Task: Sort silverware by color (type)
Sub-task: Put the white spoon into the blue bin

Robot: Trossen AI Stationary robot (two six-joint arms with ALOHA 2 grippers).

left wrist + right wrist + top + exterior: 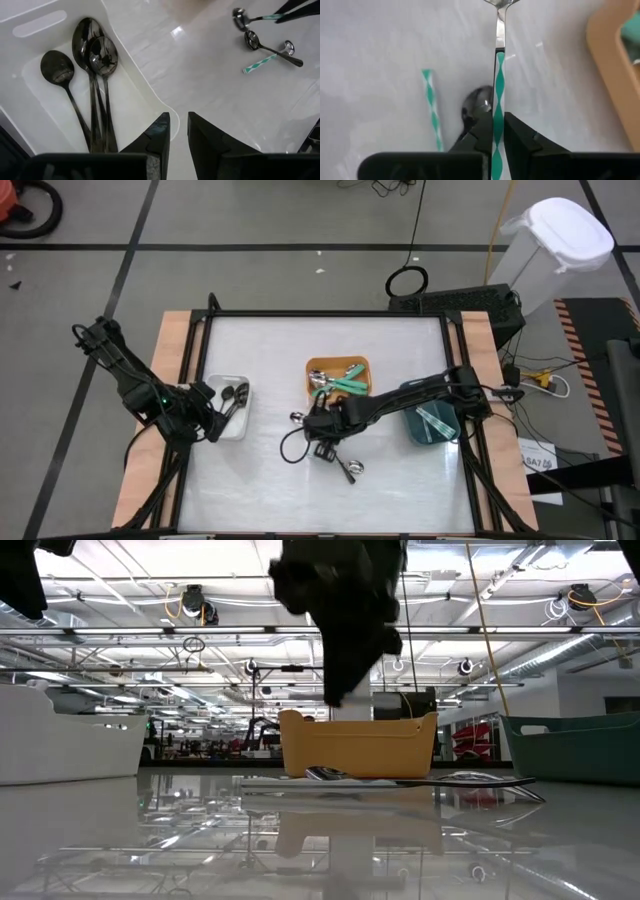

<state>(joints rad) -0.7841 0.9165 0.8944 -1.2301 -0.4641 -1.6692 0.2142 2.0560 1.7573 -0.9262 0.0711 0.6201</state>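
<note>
Right hand (495, 131): we see it clamped on a silver spoon with teal-and-white handle (497, 75), beside the orange bin (338, 366).
Left hand (178, 131): fingers apart over the white bin of black spoons (92, 60).

We find the scene brightly and evenly lit from overhead: the low view shows rows of ceiling lights (520, 580) mirrored across the glossy table (150, 840). We note a small glare patch on the table in the left wrist view, and highlights on the black spoons (95, 55) in the white bin (45, 25). Shadows are faint and soft. In the right wrist view the orange bin (615, 70) is blurred, as is the dark arm (345, 610) close to the low camera
</note>
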